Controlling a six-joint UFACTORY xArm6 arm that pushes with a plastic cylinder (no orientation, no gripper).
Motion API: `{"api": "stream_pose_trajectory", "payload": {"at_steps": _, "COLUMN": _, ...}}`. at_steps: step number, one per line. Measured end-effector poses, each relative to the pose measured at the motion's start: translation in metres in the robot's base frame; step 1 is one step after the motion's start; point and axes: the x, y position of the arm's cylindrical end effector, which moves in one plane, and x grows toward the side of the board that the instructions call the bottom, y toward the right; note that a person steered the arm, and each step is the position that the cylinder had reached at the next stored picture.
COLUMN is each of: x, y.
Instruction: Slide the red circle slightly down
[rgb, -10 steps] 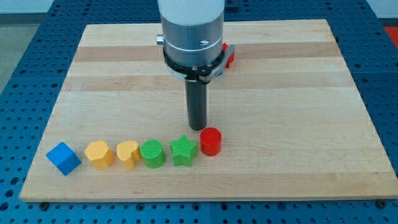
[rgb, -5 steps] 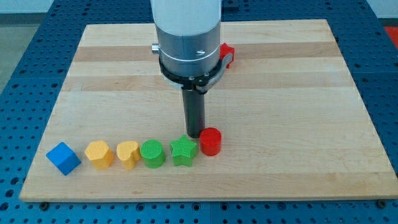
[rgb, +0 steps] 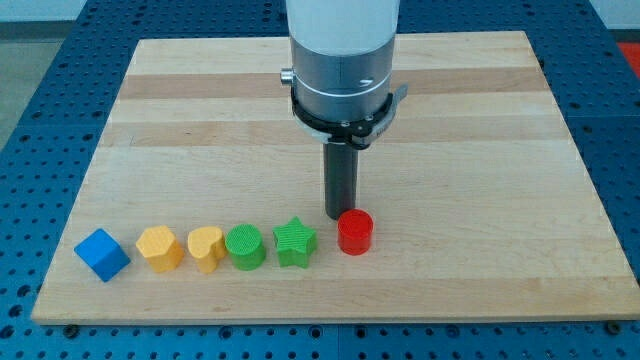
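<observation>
My tip (rgb: 340, 216), the end effector, is a plain rod that holds nothing; it stands just above the red circle (rgb: 354, 232), touching or almost touching its upper-left edge. The red circle sits on the wooden tabletop (rgb: 470, 150), at the right end of a row: green star (rgb: 295, 242), green circle (rgb: 245, 246), yellow heart (rgb: 206, 247), a yellow block (rgb: 160, 247) and blue cube (rgb: 102, 254).

no readable txt, no labels, no nos.
</observation>
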Motion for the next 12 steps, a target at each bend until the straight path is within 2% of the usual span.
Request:
{"api": "stream_pose_trajectory", "payload": {"at_steps": 2, "x": -0.015, "y": 0.025}}
{"api": "stream_pose_trajectory", "payload": {"at_steps": 6, "x": 0.014, "y": 0.028}}
{"api": "stream_pose_trajectory", "payload": {"at_steps": 7, "x": -0.024, "y": 0.023}}
{"api": "stream_pose_trajectory", "payload": {"at_steps": 9, "x": -0.087, "y": -0.081}}
{"api": "stream_pose_trajectory", "payload": {"at_steps": 10, "x": -0.139, "y": -0.118}}
{"api": "stream_pose_trajectory", "payload": {"at_steps": 11, "x": -0.18, "y": -0.104}}
{"api": "stream_pose_trajectory", "payload": {"at_steps": 12, "x": -0.18, "y": -0.069}}
